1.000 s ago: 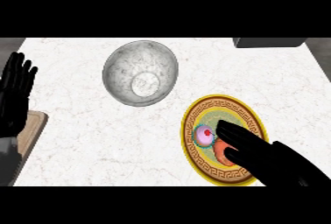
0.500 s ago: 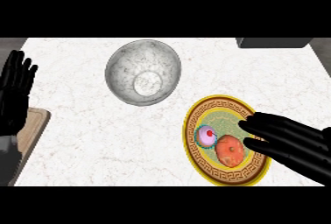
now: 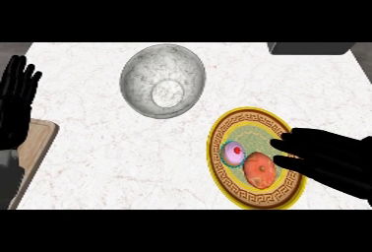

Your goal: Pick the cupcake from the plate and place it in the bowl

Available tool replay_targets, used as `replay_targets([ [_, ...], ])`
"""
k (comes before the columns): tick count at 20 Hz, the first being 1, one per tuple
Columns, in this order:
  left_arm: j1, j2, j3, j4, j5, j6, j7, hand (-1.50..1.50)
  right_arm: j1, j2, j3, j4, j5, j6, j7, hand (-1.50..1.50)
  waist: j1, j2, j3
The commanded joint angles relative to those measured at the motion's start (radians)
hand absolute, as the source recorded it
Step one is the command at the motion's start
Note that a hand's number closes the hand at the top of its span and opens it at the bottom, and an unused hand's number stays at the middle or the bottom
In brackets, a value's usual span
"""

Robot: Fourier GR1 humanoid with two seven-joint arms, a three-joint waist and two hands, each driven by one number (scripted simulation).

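A cupcake [image 3: 234, 153] with pink frosting and a red dot on top sits on the left part of a round plate [image 3: 238, 121] with a yellow patterned rim. An orange round fruit [image 3: 260, 169] lies on the plate just right of the cupcake. My right hand [image 3: 330, 157] reaches in from the right over the plate's right side, fingers straight and pointing left, their tips close to the fruit and short of the cupcake. A grey stone-look bowl [image 3: 163, 80] stands up and to the left of the plate. My left hand [image 3: 16, 106] rests open at the left edge.
A wooden board [image 3: 36, 147] lies at the lower left under the left forearm. A dark grey object [image 3: 309, 47] sits at the counter's far right edge. White marble counter lies between bowl and plate.
My right hand has drawn back to the right across the plate, uncovering the orange fruit. The left hand has stayed still.
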Motion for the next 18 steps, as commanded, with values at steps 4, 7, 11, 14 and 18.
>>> replay_targets([
  [4,0.019,-0.043,0.001,-0.038,-0.053,0.006,0.025,0.00,-0.017,0.197,0.122,0.085,0.220,0.029,-0.004,-1.50,0.005,0.000,0.001],
  [7,-0.026,-0.037,0.032,0.011,-0.046,-0.031,0.016,0.00,-0.122,0.245,0.130,0.221,0.253,0.082,-0.023,-1.50,0.008,0.002,0.000],
  [11,-0.052,-0.042,0.046,-0.018,-0.070,0.000,0.079,0.00,-0.029,0.325,0.195,0.206,0.375,0.055,-0.023,-1.50,0.001,0.001,0.001],
  [14,-0.019,-0.091,0.026,-0.038,-0.096,-0.004,0.039,0.00,-0.039,0.345,0.170,0.309,0.469,0.038,-0.125,-1.50,0.004,0.001,0.001],
  [18,0.028,-0.102,0.054,-0.049,-0.111,-0.035,0.024,0.00,0.017,0.386,0.177,0.286,0.544,0.058,-0.131,-1.50,0.000,-0.001,0.001],
])
